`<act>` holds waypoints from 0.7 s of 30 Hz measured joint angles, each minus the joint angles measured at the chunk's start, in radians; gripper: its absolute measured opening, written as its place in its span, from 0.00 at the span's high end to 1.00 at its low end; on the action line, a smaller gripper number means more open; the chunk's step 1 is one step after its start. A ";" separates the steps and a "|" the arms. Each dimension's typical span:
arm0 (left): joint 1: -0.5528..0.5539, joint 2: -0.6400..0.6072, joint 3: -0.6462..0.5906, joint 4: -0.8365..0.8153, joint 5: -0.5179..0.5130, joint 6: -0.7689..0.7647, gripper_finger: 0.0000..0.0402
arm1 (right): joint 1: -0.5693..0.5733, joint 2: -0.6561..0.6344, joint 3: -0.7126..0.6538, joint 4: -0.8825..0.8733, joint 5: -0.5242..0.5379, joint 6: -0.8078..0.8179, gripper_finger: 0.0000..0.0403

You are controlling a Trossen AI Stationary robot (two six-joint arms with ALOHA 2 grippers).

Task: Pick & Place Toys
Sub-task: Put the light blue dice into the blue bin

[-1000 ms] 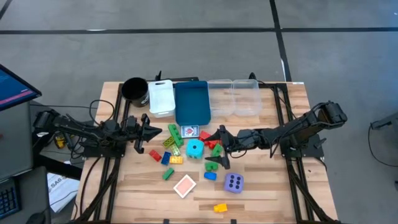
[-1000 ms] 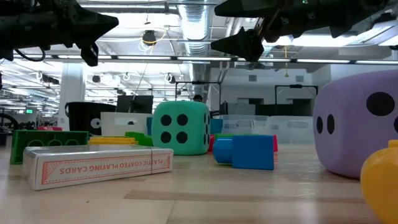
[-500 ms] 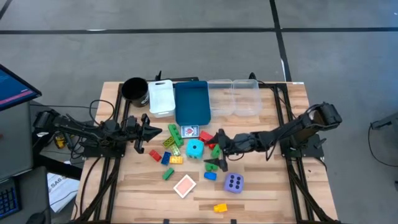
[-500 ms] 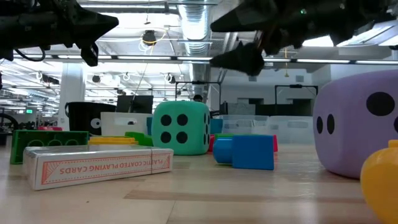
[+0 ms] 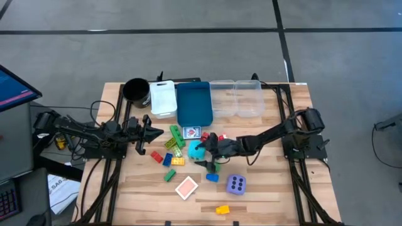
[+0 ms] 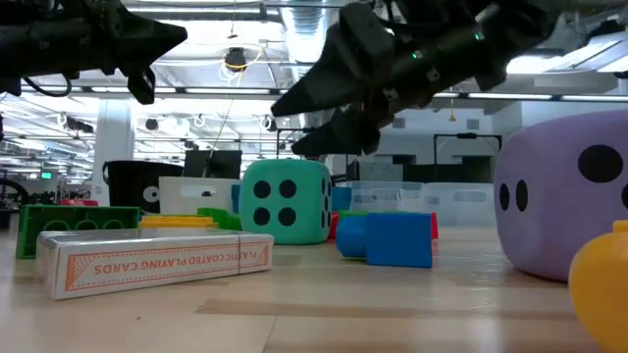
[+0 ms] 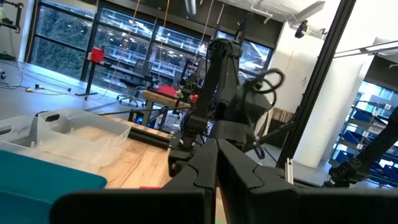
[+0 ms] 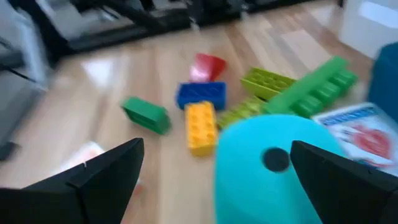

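The wooden table (image 5: pixel 264 188) carries the scattered toys. My left gripper (image 5: pixel 152 133) waits near its left edge, fingers closed, empty. My right gripper (image 5: pixel 202 156) hangs spread wide over the cyan die (image 5: pixel 196 150) at centre, holding nothing.

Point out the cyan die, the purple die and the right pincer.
cyan die (image 6: pixel 286 201): low view, on its four-dot front face.
purple die (image 5: pixel 236 184): high view, on its dotted top face.
right pincer (image 8: pixel 214 171): right wrist view, midway between its spread fingertips, over the die.
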 joint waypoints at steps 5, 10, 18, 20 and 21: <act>0.000 0.000 0.000 -0.001 0.007 0.000 0.99 | 0.020 0.000 0.062 -0.208 0.130 -0.041 0.01; 0.000 0.000 0.000 -0.001 0.021 0.000 0.99 | 0.024 0.000 0.085 -0.289 0.188 -0.013 0.01; 0.000 0.000 0.000 -0.002 0.025 0.000 0.99 | 0.021 0.000 0.085 -0.292 0.192 0.008 0.01; 0.000 0.000 0.000 -0.002 0.025 0.000 0.99 | 0.021 0.000 0.085 -0.298 0.191 0.008 0.01; 0.000 0.000 0.000 -0.002 0.025 0.000 0.99 | 0.021 0.000 0.085 -0.301 0.191 0.012 0.01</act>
